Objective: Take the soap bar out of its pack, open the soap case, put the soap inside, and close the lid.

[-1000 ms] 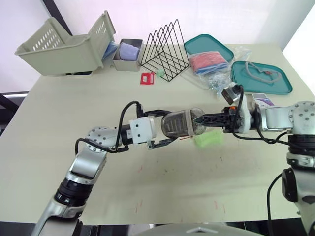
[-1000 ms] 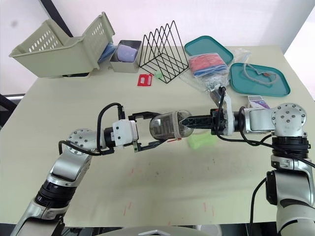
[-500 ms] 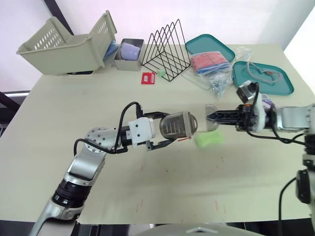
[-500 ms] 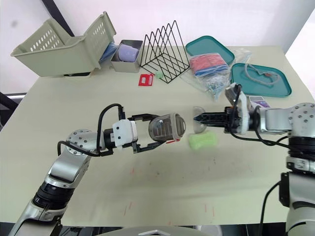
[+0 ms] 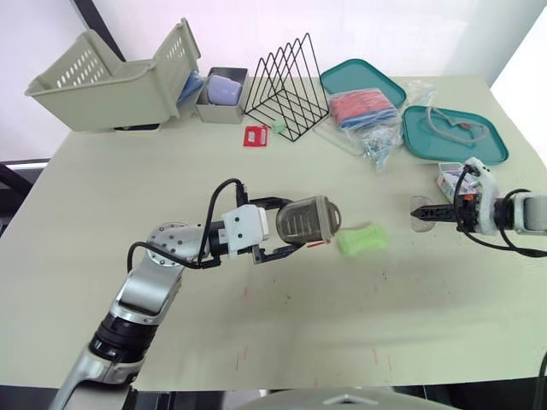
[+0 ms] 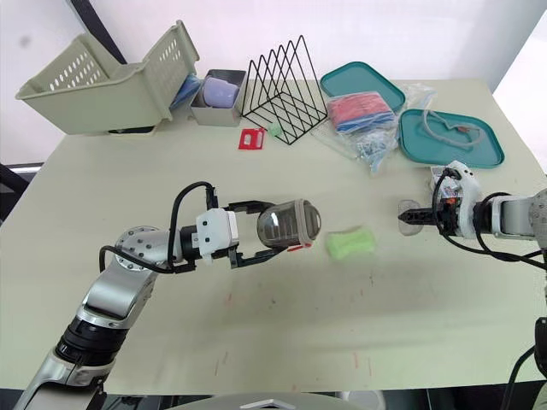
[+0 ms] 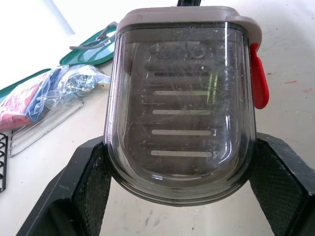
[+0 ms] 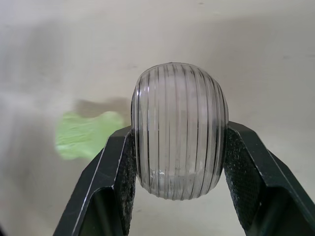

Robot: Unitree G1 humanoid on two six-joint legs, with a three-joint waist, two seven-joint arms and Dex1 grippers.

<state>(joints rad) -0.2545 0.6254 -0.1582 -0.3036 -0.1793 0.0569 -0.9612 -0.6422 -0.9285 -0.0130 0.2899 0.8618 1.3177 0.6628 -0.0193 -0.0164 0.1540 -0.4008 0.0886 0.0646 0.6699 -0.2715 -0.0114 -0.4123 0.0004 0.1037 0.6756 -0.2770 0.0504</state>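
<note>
My left gripper (image 5: 295, 227) is shut on the soap case body (image 5: 306, 223), a smoky clear tub with a grey rim and a red latch (image 7: 259, 77), held on its side above the table with its mouth toward the right. Its fingers (image 7: 86, 184) press both sides of the tub (image 7: 181, 105). The green soap bar (image 5: 361, 238) lies bare on the table just right of the tub. Far to the right, my right gripper (image 5: 420, 212) is shut on the clear ribbed lid (image 8: 179, 130), held apart from the case. The soap (image 8: 83, 133) lies beyond the lid in the right wrist view.
At the back stand a beige basket (image 5: 120, 77), a grey tin (image 5: 222, 88) and a black wire rack (image 5: 287, 85). Two teal trays (image 5: 453, 134) and bagged items (image 5: 366, 111) sit back right. A purple-and-white pack (image 5: 451, 175) lies by my right arm. A red tag (image 5: 255, 136) lies mid-back.
My right gripper has pulled the clear lid off the case and carried it far to the right. The left gripper still holds the tub, now with its mouth uncovered.
</note>
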